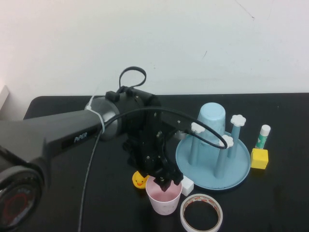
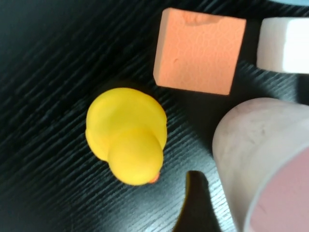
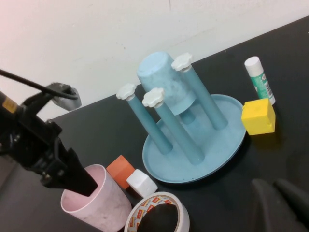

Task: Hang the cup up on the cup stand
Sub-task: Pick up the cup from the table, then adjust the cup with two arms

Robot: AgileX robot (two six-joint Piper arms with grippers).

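The pale pink cup (image 1: pixel 164 200) stands upright near the table's front, next to the tape roll; it also shows in the left wrist view (image 2: pixel 256 145) and the right wrist view (image 3: pixel 104 203). My left gripper (image 1: pixel 164 182) is open astride its rim: one finger (image 3: pixel 79 180) dips inside, the other finger (image 2: pixel 195 198) is just outside the wall. The cup stand (image 1: pixel 239 174), a light blue tray with white-capped pegs, sits right of the cup (image 3: pixel 212 150). My right gripper (image 3: pixel 272 186) is shut, empty, raised well above the table top.
A light blue cup (image 1: pixel 212 118) hangs upside down on a back peg. A yellow duck (image 1: pixel 139 180), orange block (image 2: pixel 200 50) and white block (image 1: pixel 187 185) crowd the pink cup. A tape roll (image 1: pixel 201 197) lies in front. A yellow cube (image 1: pixel 259 158) and glue stick (image 1: pixel 262 137) stand right.
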